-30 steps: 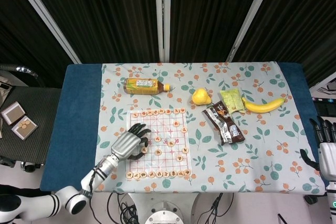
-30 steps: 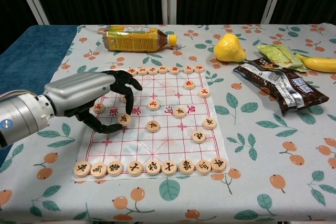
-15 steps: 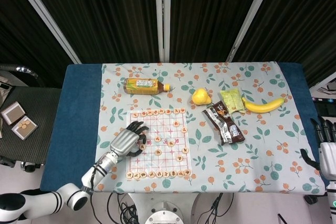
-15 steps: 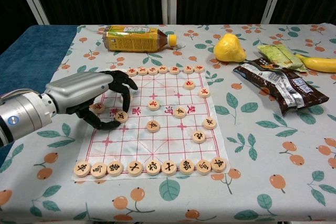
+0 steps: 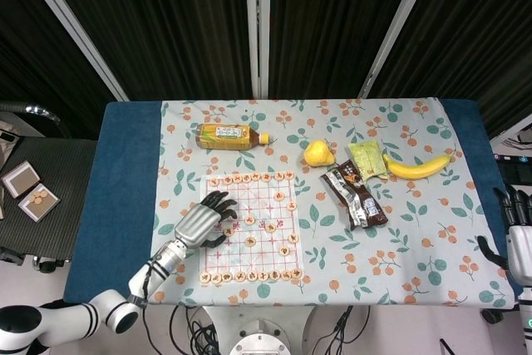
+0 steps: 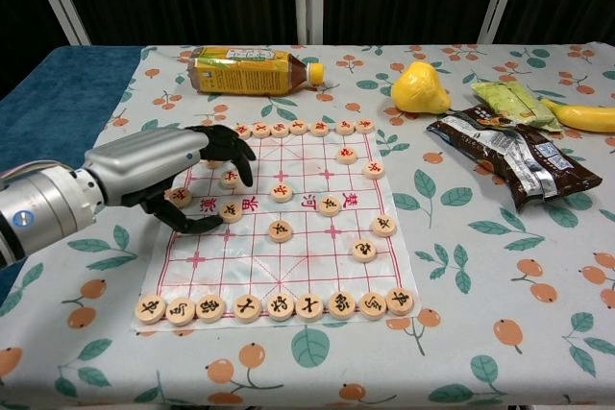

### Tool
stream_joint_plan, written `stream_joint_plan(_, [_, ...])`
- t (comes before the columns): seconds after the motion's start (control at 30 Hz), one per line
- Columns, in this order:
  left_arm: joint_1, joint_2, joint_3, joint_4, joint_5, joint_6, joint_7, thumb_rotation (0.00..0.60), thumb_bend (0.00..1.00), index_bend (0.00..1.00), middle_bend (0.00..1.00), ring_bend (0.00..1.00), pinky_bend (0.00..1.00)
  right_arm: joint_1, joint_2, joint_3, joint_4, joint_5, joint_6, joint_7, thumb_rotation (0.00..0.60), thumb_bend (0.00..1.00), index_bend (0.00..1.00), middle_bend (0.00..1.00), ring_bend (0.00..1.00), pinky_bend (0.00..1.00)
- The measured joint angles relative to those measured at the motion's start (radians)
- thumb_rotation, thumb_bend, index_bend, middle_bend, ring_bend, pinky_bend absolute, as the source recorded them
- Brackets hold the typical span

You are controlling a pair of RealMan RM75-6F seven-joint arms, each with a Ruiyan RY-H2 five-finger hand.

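Fingers of the left hand (image 6: 183, 175) arch, spread and empty, over the left edge of the red-lined paper chess board (image 6: 288, 266); a round wooden chess piece (image 6: 231, 211) lies just beside the fingertips. The right hand (image 5: 517, 243) hangs open, well apart at the bench edge.

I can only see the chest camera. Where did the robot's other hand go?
Observer: The right hand is just past the right edge of the table, fingers apart, holding nothing.
Operator: I only see the banana's end. Is it a whole one?
Observer: Yes, the banana is whole and curved, lying right of the green packet.
Operator: Is there anything beside the table on the left?
Observer: Two small boxes lie on a dark stand there.
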Motion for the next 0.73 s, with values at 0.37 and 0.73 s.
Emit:
stream_joint_plan(0.37, [0.158,0.178,0.032,-0.239,0.04,0.301,0.169,0.6,0.29,0.27,0.14,0.0,0.08,-0.009,0.008,-0.002,0.009,-0.012,0.015,0.026,0.6,0.22,0.0,0.0,0.0,0.0])
stream_joint_plan(0.73, [0.489,0.371,0.067,-0.215,-0.105,0.56,0.119,0.6,0.14,0.02,0.03,0.0,0.05,0.001,-0.096,-0.02,0.164,-0.118,0.075,0.104,0.6,0.22,0.0,0.0,0.0,0.0])
